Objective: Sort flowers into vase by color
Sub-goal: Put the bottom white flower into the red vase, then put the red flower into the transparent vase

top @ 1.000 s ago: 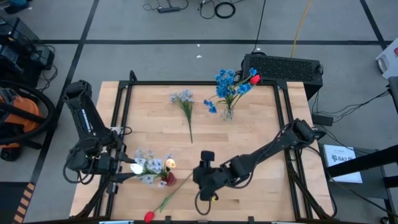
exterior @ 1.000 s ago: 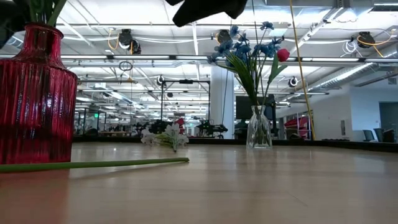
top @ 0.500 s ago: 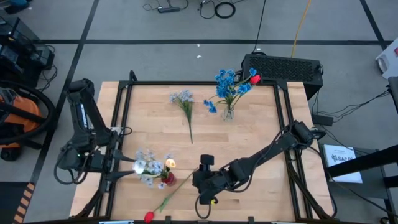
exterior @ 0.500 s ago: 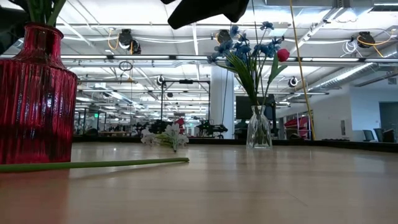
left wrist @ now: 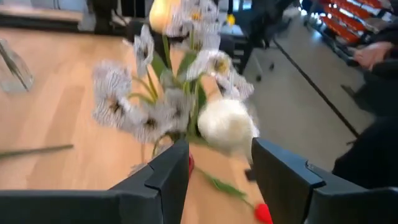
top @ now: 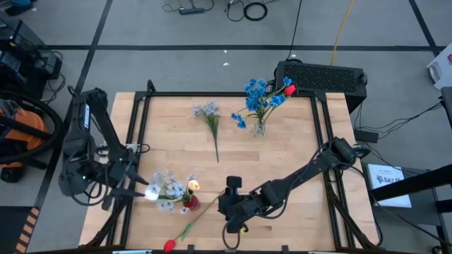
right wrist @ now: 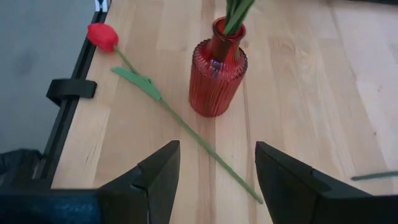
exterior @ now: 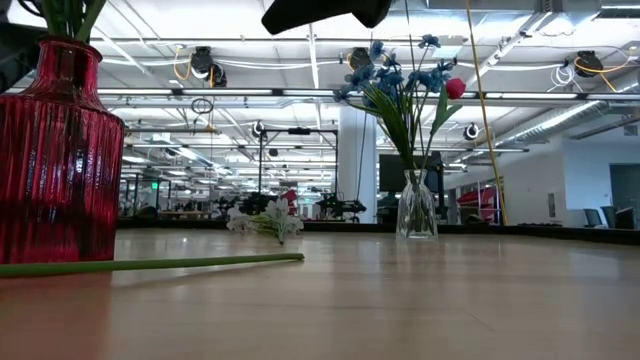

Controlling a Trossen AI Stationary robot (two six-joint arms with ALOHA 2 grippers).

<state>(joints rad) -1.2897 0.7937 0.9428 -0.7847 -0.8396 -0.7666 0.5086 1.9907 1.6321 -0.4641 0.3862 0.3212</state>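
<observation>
A red ribbed vase [top: 189,204] stands near the table's front left and also shows in the right wrist view [right wrist: 217,78]. It holds pale blue-white clusters [left wrist: 155,106] and a small white-yellow bloom [left wrist: 225,127]. My left gripper [top: 141,192] is open just left of these flowers, and the white bloom sits right ahead of its fingertips [left wrist: 221,168]. A red tulip lies flat on the table, its bud [top: 168,245] at the near edge. My right gripper [top: 226,212] is open above its stem [right wrist: 211,149].
A clear vase [top: 259,128] at the far right holds bright blue flowers [top: 256,92] and a red bud [top: 288,89]. A pale blue-white flower [top: 210,113] lies flat at the far middle. A black frame [top: 138,127] runs round the table.
My left arm has drawn back toward the table's left edge, and its gripper has moved a little away from the red vase. The flowers stay in the vase. My right gripper has eased slightly toward the near edge.
</observation>
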